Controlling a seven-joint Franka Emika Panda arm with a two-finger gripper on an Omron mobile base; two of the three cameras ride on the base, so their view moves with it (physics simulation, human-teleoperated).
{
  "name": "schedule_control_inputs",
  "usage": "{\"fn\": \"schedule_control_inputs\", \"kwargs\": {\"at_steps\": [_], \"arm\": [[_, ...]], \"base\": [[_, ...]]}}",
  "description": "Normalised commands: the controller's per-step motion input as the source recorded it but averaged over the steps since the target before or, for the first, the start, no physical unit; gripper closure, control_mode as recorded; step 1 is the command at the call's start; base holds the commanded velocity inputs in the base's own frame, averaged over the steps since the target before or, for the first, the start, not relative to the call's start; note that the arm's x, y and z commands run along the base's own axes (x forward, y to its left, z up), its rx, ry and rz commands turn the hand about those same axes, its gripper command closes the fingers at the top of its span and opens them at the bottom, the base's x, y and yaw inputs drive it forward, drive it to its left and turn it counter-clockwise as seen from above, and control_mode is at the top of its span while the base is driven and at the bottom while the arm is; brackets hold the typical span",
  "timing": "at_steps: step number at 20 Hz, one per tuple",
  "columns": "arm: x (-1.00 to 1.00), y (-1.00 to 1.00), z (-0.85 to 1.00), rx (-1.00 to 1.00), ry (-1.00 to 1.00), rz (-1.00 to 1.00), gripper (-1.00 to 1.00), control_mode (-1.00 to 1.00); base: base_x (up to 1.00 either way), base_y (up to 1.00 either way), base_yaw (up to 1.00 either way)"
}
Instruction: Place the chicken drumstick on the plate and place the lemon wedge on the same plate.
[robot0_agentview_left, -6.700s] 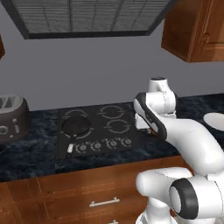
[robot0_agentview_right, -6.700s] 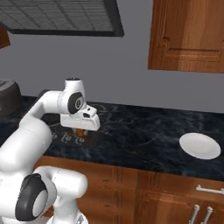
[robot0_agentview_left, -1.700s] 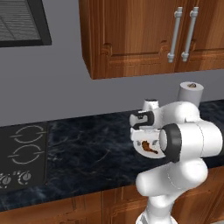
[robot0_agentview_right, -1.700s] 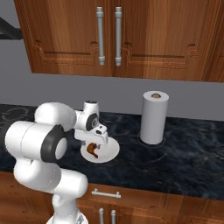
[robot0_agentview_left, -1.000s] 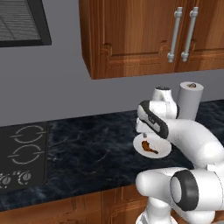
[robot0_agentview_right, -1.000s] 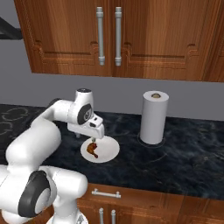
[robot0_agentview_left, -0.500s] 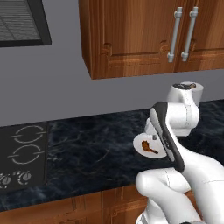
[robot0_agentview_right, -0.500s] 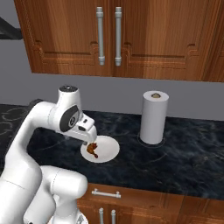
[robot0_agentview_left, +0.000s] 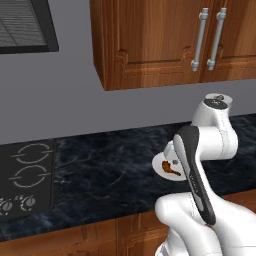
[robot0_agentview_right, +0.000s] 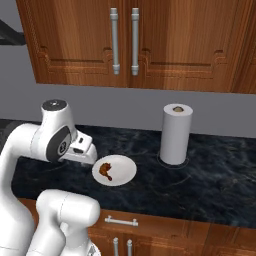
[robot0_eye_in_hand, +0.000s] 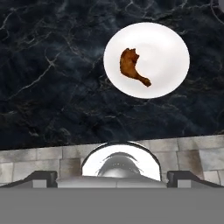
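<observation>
Chicken drumstick (robot0_eye_in_hand: 132, 67) on plate (robot0_eye_in_hand: 168, 57), long axis diagonal, thin end lower right.

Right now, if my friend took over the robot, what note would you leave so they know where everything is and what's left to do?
Gripper: raised beside the plate; its fingers are spread wide, so it is open and empty.
Chicken drumstick: lying on the white plate, left of its middle in the hand view, on the dark counter near the paper towel roll.
Done: drumstick is on the plate.
Left: fetch the lemon wedge and put it on the same plate.
</observation>
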Motion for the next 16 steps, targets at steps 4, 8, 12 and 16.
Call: {"fn": "schedule_control_inputs", "kwargs": {"at_steps": [4, 8, 12, 16], "arm": [[-0.32, 0.18, 0.23, -0.02, 0.0, 0.13, -1.0, -1.0], [-0.37, 0.02, 0.12, -0.02, 0.0, 0.0, -1.0, -1.0], [-0.14, 0.0, 0.14, 0.0, 0.0, 0.0, -1.0, -1.0], [-0.1, 0.0, 0.09, 0.0, 0.0, 0.0, -1.0, 1.0]], "base": [[0.0, 0.0, 0.0], [0.0, 0.0, 0.0], [0.0, 0.0, 0.0], [-0.07, 0.0, 0.0]]}}
